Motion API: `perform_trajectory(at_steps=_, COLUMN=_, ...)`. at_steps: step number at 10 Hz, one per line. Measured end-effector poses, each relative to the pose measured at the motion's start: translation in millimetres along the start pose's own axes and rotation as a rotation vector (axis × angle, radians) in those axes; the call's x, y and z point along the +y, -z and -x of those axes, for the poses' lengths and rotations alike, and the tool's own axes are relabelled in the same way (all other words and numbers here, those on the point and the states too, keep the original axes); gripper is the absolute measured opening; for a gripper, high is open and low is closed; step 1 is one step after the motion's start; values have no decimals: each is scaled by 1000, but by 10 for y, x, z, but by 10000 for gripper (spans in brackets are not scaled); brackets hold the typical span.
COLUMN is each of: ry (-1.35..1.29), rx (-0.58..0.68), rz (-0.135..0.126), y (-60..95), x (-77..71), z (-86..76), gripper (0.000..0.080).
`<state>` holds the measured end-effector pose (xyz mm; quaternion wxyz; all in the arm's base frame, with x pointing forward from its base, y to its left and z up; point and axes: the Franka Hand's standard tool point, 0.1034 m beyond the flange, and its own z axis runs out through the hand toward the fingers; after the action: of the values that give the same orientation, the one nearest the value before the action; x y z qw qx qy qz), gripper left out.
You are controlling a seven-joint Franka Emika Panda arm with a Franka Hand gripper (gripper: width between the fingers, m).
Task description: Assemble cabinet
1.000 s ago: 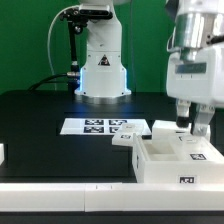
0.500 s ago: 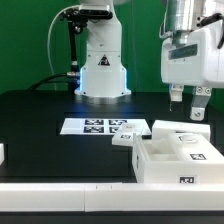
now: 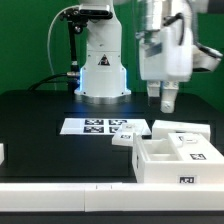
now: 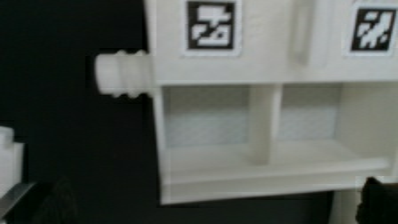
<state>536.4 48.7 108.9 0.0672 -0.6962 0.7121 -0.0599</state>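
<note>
I read the gripper (image 3: 160,97) as hanging clear, fingers spread wide, nothing held. White plastic boxy cabinet (image 3: 175,158) with square tags sits on the black table (image 3: 40,115), exterior view's right, just beside the marker board (image 3: 105,126).

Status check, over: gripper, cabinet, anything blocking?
Gripper open, empty, hovering over the cabinet. Cabinet on the table, compartments facing up, not touched. Nothing seen in the way; marker board lies beside it.
</note>
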Motion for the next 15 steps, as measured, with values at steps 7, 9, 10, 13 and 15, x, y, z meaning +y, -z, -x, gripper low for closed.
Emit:
perform_trajectory(at_steps=7, ry=187, rx=4, rz=0, y=-21, x=68, z=-88, gripper=795)
perform_trajectory(at_steps=9, ry=372, rx=-9, rz=13, y=-38, x=111, z=-17, gripper=795)
perform_trajectory(at_steps=10, ry=343, rx=-7, rz=12, y=-44, x=109, z=-31, gripper=795)
perform_trajectory(at_steps=13, ry=573, rx=-1, rz=13, y=-42, x=102, z=-51, gripper=795)
perform_trajectory(at_steps=15, ry=1006, rx=30, rz=-14, y=-62, x=86, z=-89, gripper=795)
